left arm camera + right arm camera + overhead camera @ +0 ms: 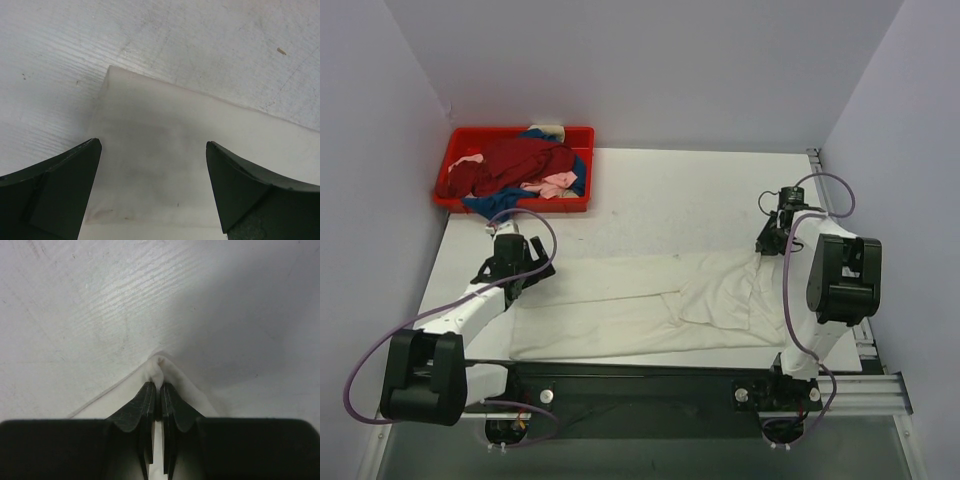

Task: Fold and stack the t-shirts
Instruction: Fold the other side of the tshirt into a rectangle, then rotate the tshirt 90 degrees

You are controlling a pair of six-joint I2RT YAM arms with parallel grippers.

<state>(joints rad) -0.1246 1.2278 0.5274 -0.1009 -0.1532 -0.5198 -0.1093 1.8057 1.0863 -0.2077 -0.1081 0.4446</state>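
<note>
A large cream-white t-shirt (650, 305) lies spread across the near half of the table. My right gripper (767, 240) pinches its far right corner; in the right wrist view the gripper (155, 385) is shut on a bunched tip of the cream cloth (159, 365). My left gripper (527, 270) hovers over the shirt's far left corner, open; in the left wrist view the gripper (153, 145) straddles that corner of cloth (145, 150) without touching it. Dark red (520, 162), blue (488, 204) and pale pink (556, 184) t-shirts lie crumpled in the red tray.
The red plastic tray (444, 203) sits at the far left corner against the wall. Grey walls close in the table on the left, back and right. A black rail (650, 385) with both arm bases runs along the near edge.
</note>
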